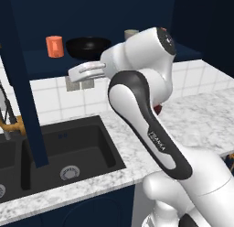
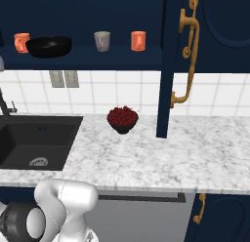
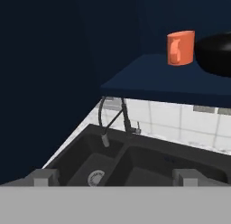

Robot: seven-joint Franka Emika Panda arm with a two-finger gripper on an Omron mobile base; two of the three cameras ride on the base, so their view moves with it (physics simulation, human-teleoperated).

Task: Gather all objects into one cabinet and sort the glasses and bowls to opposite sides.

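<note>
Dark red and bumpy, the small bowl (image 2: pixel 122 119) is the one piece not yet in the cabinet (image 2: pixel 78 56): it sits on the marble counter (image 2: pixel 195 148), right of the sink (image 2: pixel 34 141) and near the tiled back wall, almost straight below the gap between the grey mug (image 2: pixel 102 41) and the right-hand orange mug (image 2: pixel 138 40) on the shelf. In the left base view I catch only a sliver of it behind the arm's elbow. On the shelf the wide black bowl (image 1: pixel 87 46) sits toward the left with an orange mug (image 1: pixel 54 46) just to its left, and the other two mugs stand further right. My gripper (image 3: pixel 115 180) is up high and far left, over the sink; the hand camera looks across the basin and faucet (image 3: pixel 118 117) toward the left end of the shelf, with that orange mug and the edge of the black bowl at upper right. I see two grey fingertips (image 3: pixel 43 177) low in that view, set wide apart with nothing between them, so the jaws stand spread and empty. What matters for my next move is direction: the red bowl lies well to the right of the jaws and lower, down at counter level, outside what the hand camera faces. I judge I need to swing right and descend onto its rim; being round, it gives no preferred approach angle.
</note>
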